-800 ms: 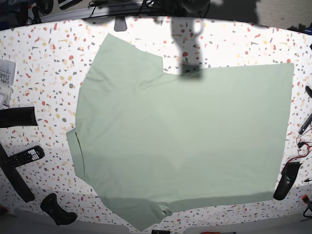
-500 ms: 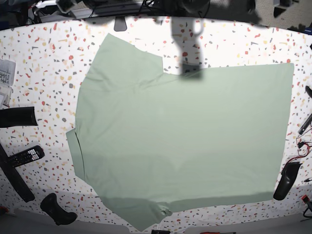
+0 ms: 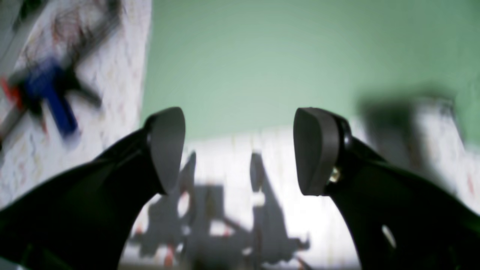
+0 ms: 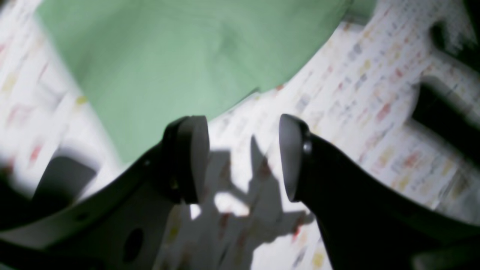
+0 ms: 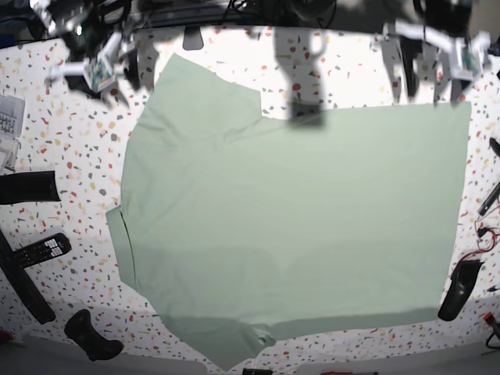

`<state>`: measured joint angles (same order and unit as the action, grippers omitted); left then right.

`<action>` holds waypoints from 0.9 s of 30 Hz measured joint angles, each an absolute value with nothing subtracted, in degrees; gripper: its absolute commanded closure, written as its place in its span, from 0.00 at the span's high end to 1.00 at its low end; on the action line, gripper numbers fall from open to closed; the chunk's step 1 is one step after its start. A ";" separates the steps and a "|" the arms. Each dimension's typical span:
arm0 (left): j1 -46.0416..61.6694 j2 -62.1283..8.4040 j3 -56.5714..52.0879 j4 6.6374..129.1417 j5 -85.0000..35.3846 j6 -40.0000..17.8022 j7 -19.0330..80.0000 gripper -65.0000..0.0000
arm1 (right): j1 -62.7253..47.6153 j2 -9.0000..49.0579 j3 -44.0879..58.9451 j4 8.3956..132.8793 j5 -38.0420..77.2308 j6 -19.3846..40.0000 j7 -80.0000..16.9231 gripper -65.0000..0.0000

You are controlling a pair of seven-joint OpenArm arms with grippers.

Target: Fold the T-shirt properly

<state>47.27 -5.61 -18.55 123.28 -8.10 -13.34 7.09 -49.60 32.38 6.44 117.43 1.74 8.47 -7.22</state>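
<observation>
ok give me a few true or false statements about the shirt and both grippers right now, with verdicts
1. The T-shirt lies spread flat on the speckled table. True.
2. The left gripper is shut on the shirt's edge. False: it is open with nothing between its pads, hovering over bare table beside the cloth.
3. The right gripper is open and empty. True.
4. The shirt is already folded into a small neat stack. False: it is still laid out over most of the table.
5. A black remote control lies on the table beside the shirt. True.
6. Both arms are at the bottom edge of the base view. False: both are at the top corners.
</observation>
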 measured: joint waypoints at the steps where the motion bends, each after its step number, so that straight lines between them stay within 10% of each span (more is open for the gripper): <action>1: 45.32 -5.69 -18.55 123.26 -8.12 -13.32 6.98 0.63 | -48.01 32.32 6.44 117.43 1.76 8.47 -7.27 0.46; 19: 39.35 -10.11 -18.65 123.26 -2.20 -13.50 19.42 0.63 | -43.62 27.83 6.35 117.43 -6.00 8.78 -10.57 0.46; 27: 35.90 -26.72 -18.33 111.39 1.91 -28.47 9.39 0.63 | -41.95 27.75 6.37 117.43 -6.00 8.88 -10.83 0.46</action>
